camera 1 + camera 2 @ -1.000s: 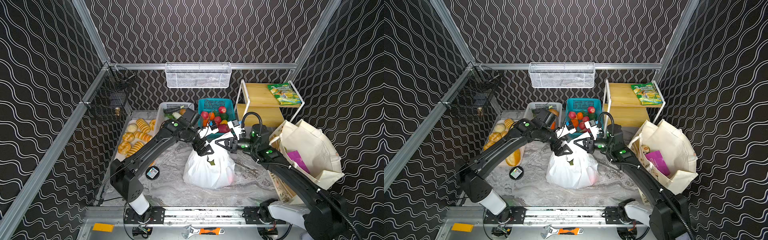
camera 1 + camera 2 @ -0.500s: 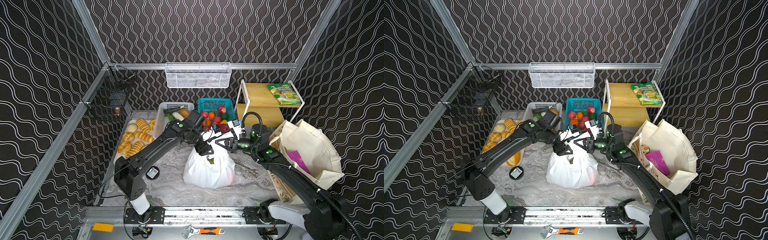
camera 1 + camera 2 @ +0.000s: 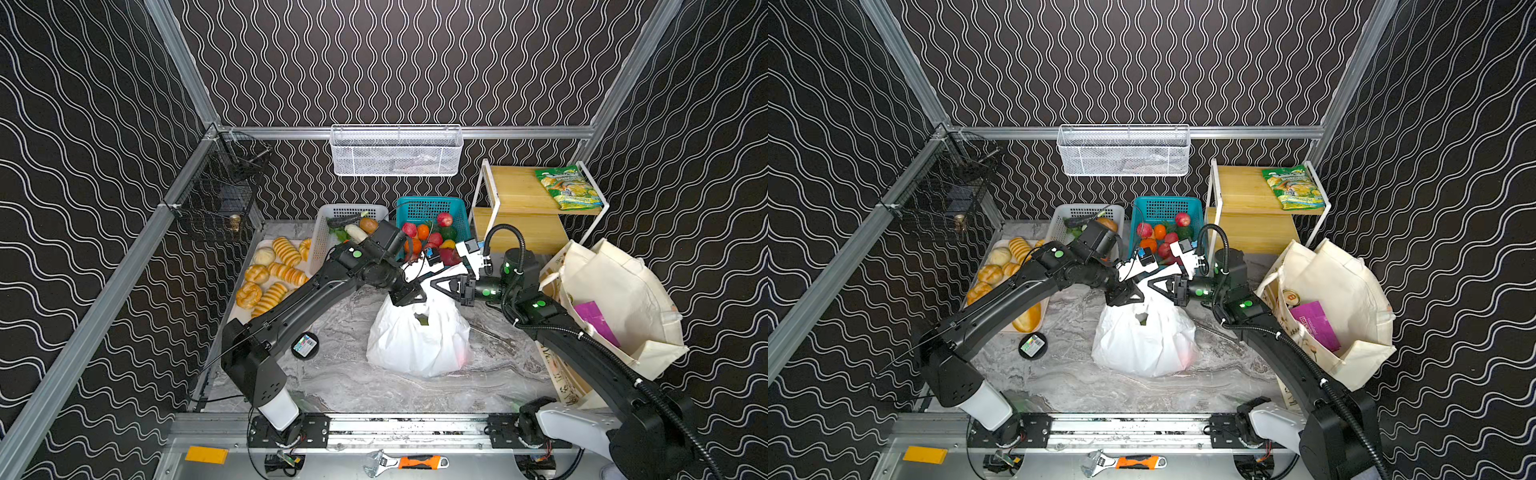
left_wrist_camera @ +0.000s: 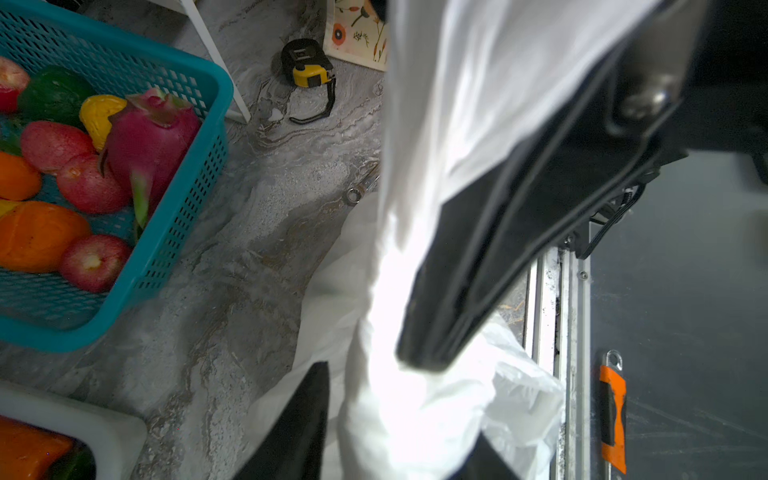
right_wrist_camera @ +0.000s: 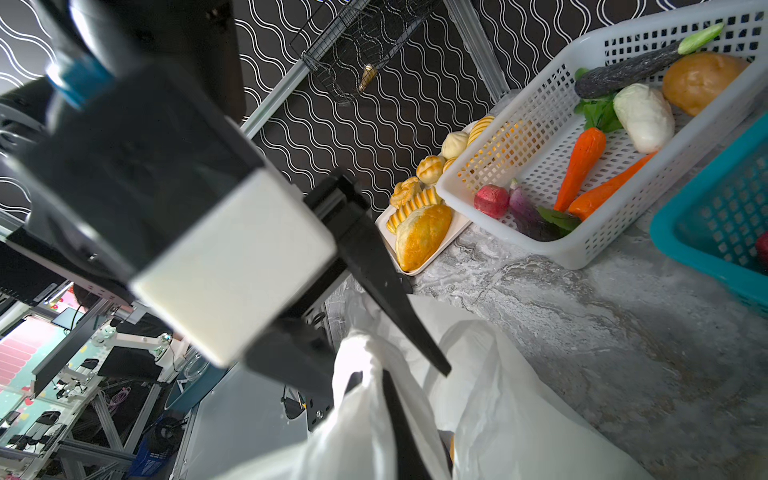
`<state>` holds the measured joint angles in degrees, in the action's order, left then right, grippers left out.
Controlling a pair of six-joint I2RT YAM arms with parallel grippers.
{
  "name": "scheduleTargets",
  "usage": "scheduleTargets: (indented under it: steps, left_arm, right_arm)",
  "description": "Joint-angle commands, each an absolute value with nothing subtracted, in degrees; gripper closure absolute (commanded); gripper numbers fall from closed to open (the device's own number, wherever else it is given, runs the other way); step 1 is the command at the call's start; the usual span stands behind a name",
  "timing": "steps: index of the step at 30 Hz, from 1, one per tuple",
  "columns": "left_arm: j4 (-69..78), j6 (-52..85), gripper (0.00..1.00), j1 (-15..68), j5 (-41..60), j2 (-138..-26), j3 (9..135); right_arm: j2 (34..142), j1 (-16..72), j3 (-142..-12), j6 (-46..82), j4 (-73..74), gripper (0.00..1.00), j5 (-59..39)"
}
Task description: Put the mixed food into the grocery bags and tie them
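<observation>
1. Wavy-lined black walls enclose a grey marbled counter [image 3: 353, 386] that carries everything.
2. Left tool [image 4: 399, 407]: the jaws stand part open, one on each side of a twisted white handle [image 4: 386, 291]. I cannot see them pinching it.
3. Right tool [image 3: 436, 286]: it is clamped tight on the bag's plastic, tip to tip with the left tool in both top views.
4. The handle rises from the bag [image 3: 415, 345] between the tools, with the left tool on its left and the right tool on its right. I judge tying calls for a sideways pull.
5. The bag sits mid-counter, bulging, with something green at its mouth.
6. Crowding is the risk, since a right finger lies just beside the left tool.
7. The teal basket [image 3: 457, 208] and white basket [image 3: 328, 216] stand close behind. The tote [image 3: 615, 291], holding a purple packet [image 3: 596, 322], stands to the right, apart.
</observation>
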<state>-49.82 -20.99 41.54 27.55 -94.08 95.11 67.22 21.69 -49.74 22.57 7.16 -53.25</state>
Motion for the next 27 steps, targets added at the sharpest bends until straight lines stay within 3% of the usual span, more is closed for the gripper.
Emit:
scheduleTargets:
  steps: [1, 13, 19, 27]
  left_arm:
    - [-53.2, -23.5, 0.42, 41.4, 31.3, -94.1, 96.2]
    - [-56.9, -25.3, 0.05, 41.5, 32.3, -93.1, 96.7]
    - [-57.0, -24.8, 0.02, 41.5, 31.8, -94.9, 98.4]
    - [-58.5, -27.2, 0.09, 42.5, 24.3, -97.3, 98.1]
  right_arm:
    - [67.5, 21.8, -50.2, 22.0, 7.4, 0.9, -53.1]
    - [67.4, 21.8, -50.6, 22.0, 7.4, 0.9, -53.1]
    - [67.1, 21.8, -50.4, 22.4, 7.9, 0.91, -53.1]
    - [66.9, 21.8, -50.7, 22.3, 7.6, 0.9, -53.3]
